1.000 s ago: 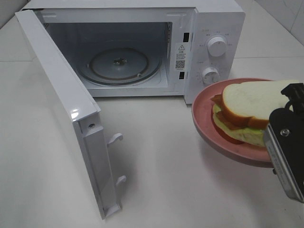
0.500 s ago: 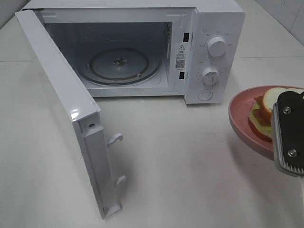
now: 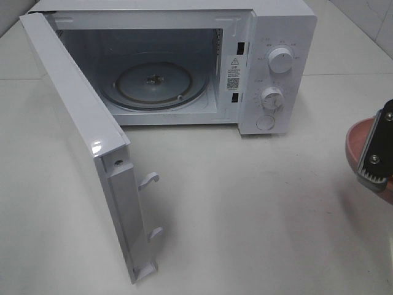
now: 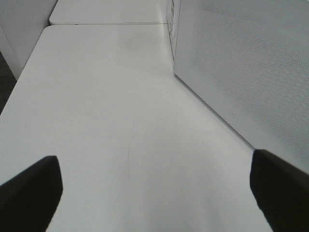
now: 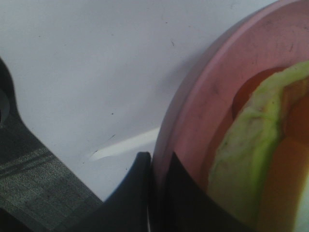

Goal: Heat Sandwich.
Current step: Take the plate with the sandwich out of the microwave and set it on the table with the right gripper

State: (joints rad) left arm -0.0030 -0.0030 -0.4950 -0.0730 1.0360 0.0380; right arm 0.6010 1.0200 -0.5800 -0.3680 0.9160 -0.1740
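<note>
The sandwich [image 5: 256, 159] shows in the right wrist view as pale green leaf over orange filling, lying on a round pink plate [image 5: 207, 96]. My right gripper [image 5: 155, 166] is shut on that plate's rim, one finger on each side. From the high camera, only a sliver of the plate [image 3: 358, 144] and the right gripper [image 3: 376, 157] appear at the far right edge, to the right of the microwave; the sandwich is out of that view. My left gripper [image 4: 154, 193] stands wide open over bare table, beside the microwave door's outer face [image 4: 241, 72].
The white microwave [image 3: 279, 37] stands at the back with its door [image 3: 80, 129] swung far out to the left. A glass turntable [image 3: 153, 83] lies inside the cavity. Two dials [image 3: 280, 60] sit on the right panel. White table [image 3: 245, 209] spreads in front.
My right gripper has carried the plate and sandwich to the right, away from the microwave's front, nearly out of the high view. The left gripper stays open.
</note>
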